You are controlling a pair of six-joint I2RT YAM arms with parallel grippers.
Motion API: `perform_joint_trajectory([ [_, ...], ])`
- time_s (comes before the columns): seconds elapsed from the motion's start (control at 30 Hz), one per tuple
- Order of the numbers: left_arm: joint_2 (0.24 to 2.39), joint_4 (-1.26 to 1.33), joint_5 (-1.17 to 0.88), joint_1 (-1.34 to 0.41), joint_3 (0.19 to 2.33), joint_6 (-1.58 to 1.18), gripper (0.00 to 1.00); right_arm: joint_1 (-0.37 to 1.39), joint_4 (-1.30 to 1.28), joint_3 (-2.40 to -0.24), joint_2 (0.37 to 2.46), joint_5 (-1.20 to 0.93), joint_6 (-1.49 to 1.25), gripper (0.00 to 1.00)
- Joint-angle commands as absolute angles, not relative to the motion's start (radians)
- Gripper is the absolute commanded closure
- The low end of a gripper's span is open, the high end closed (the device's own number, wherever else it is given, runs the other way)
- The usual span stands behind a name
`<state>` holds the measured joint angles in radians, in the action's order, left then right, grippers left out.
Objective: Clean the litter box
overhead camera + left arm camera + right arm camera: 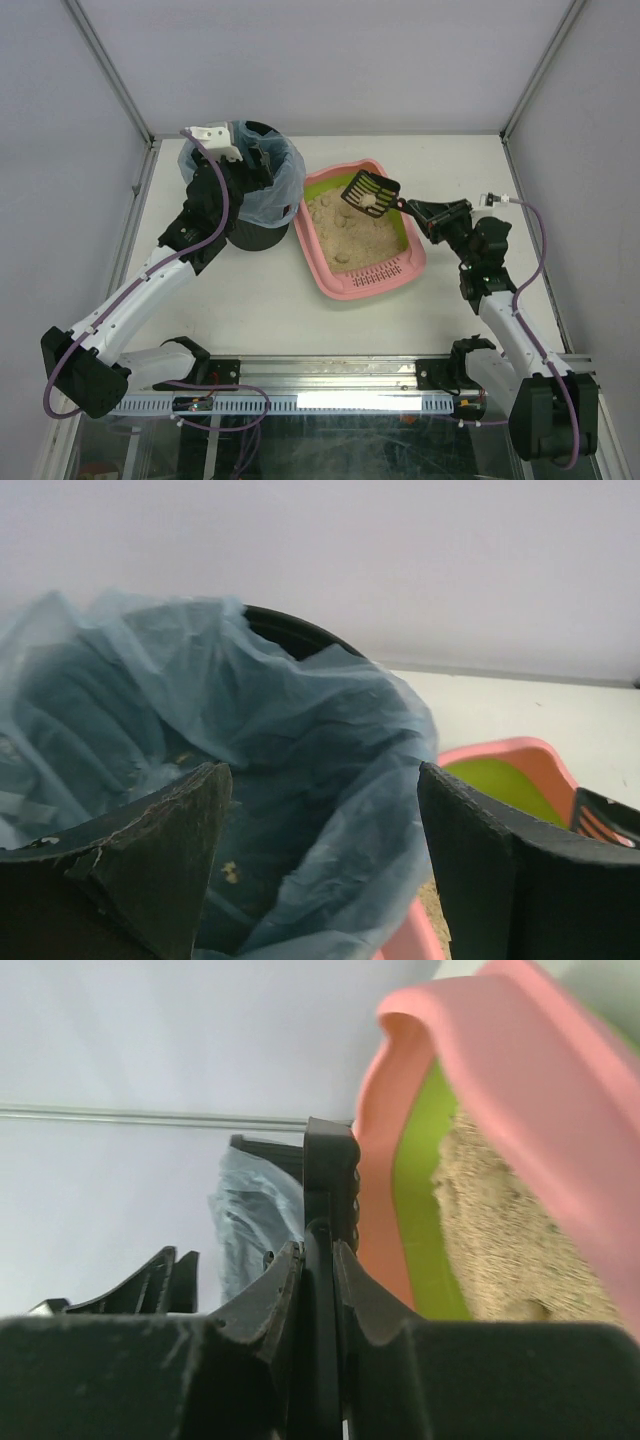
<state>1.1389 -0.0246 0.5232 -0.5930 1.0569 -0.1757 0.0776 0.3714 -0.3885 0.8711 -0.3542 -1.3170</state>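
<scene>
Pink litter box (pixel 375 283) is seen from above right of centre, black bin (pixel 258 238) just beside it at left, scoop (pixel 370 192) held over its far end. By the left wrist, the left gripper (pixel 320 860) is shown spread wide, empty, at the blue bag (pixel 250 730). By the right wrist, the right gripper (pixel 318 1260) is shown clamped on the scoop handle.
</scene>
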Motion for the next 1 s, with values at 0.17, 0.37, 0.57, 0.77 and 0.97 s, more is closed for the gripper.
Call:
perform_joint_trajectory([
  [0.17,1.043,-0.064,0.521,-0.43,1.124,-0.258,0.21,0.252,0.271,-0.838,1.062,-0.226,-1.214,1.0],
  [0.37,1.0,-0.027,0.579,-0.404,1.087,-0.242,0.2,0.366,0.218,-1.109,1.279,-0.192,-1.112,1.0],
  [0.57,0.994,0.003,0.564,-0.402,1.056,-0.253,0.19,0.453,0.2,-1.378,1.475,-0.23,-0.898,1.0],
  [0.77,0.97,0.027,0.566,-0.401,1.034,-0.244,0.19,0.516,0.164,-1.591,1.604,-0.325,-0.57,1.0],
  [0.97,0.959,0.038,0.578,-0.398,1.023,-0.236,0.19,0.583,0.092,-1.737,1.676,-0.368,-0.253,1.0],
])
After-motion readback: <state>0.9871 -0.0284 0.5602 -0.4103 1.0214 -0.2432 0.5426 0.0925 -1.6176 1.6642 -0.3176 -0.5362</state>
